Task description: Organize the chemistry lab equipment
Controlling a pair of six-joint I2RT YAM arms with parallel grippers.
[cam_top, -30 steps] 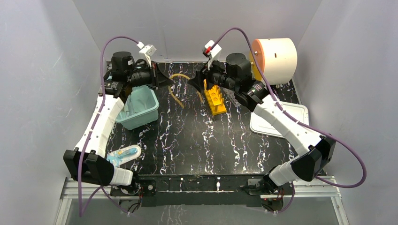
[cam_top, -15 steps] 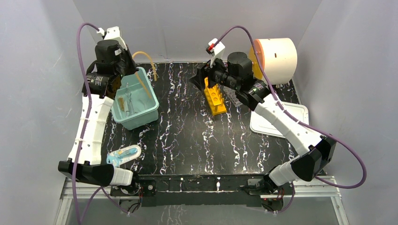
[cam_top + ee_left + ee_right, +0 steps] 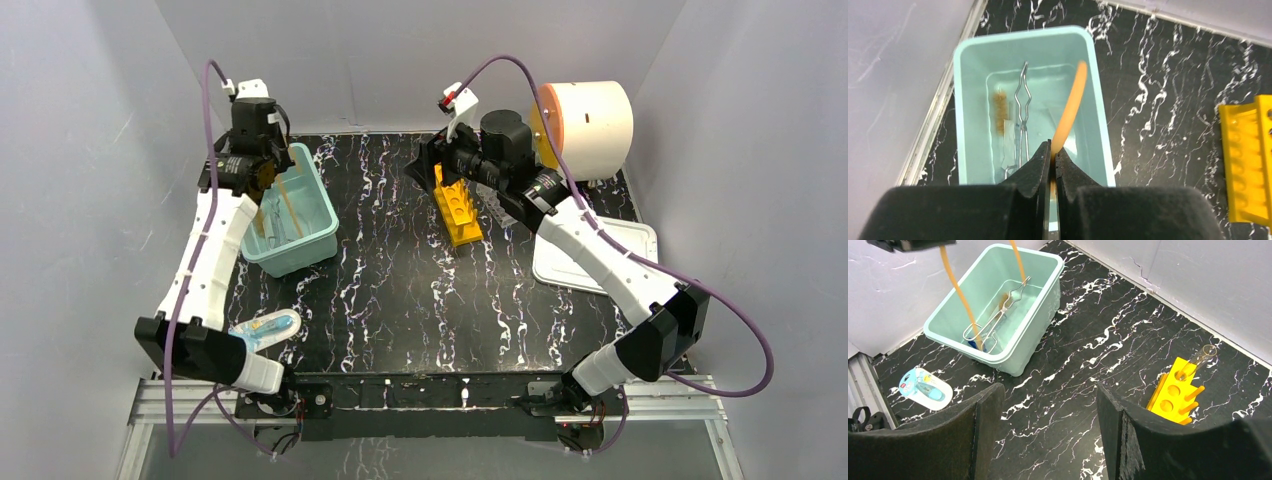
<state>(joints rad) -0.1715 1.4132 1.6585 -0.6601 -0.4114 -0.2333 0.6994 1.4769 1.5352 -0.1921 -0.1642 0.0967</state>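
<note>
My left fingers pinch the amber rubber tube, right fingers spread; springy, it could flop outside the teal plastic tub.

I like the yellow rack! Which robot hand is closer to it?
Right. The right gripper hovers open by the far end of the yellow rack. The left gripper is off over the teal bin, pinching the amber tube.

Free tabletop lane between teal bin and yellow rack.
</note>
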